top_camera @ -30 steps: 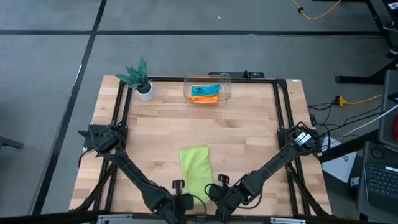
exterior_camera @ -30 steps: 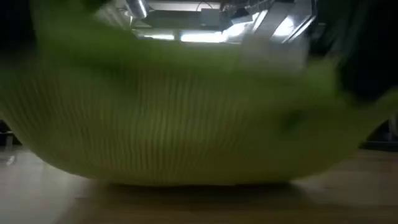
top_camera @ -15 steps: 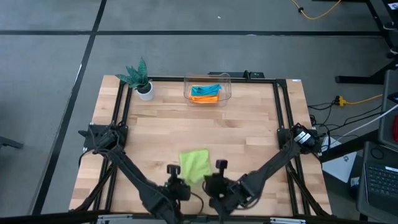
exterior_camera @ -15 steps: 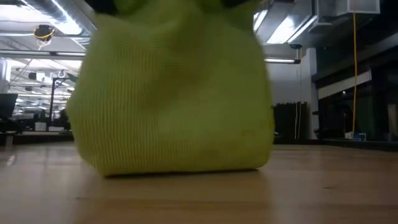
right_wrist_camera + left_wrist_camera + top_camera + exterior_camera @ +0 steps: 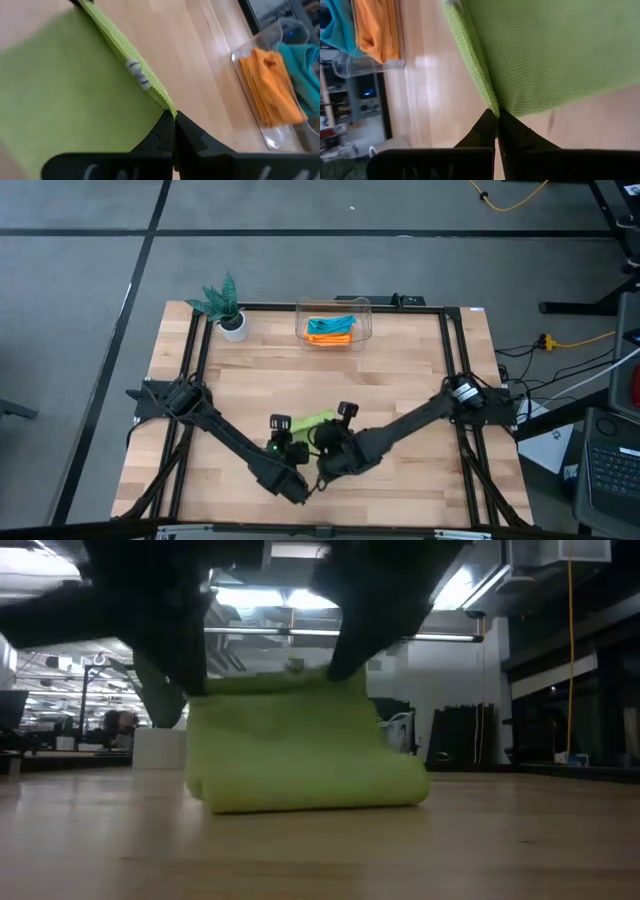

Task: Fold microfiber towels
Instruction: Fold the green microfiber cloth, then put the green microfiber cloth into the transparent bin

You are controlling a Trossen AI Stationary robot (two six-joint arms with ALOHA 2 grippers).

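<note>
A lime green towel [image 5: 311,421] lies near the table's middle, doubled over on itself; in the low view [image 5: 300,755] its upper layer is held up. My left gripper [image 5: 496,119] is shut on one of its corners at the towel's left side [image 5: 288,430]. My right gripper [image 5: 172,119] is shut on the corner at the towel's right side [image 5: 336,425]. Orange and teal towels [image 5: 331,329] lie in a clear bin at the far edge. My left gripper pinches a corner of the green towel [image 5: 491,106] between its two fingertips. That corner is lifted, and the towel's rounded fold [image 5: 300,792] rests on the table. My right gripper pinches the other lifted corner [image 5: 166,103], beside a small white label, between its two fingertips. The edge between the two corners runs level above the lower layer.
A clear bin [image 5: 362,320] with folded towels stands at the far edge. A green plant in a white pot [image 5: 226,306] stands at the far left. Black rails run along the table's left and right sides. Bare wood lies around the towel.
Both grippers have gone toward the far edge, carrying the towel's near edge up and over. The towel lay stretched toward the near edge; now it is folded over itself and short, with the fold on the table.
</note>
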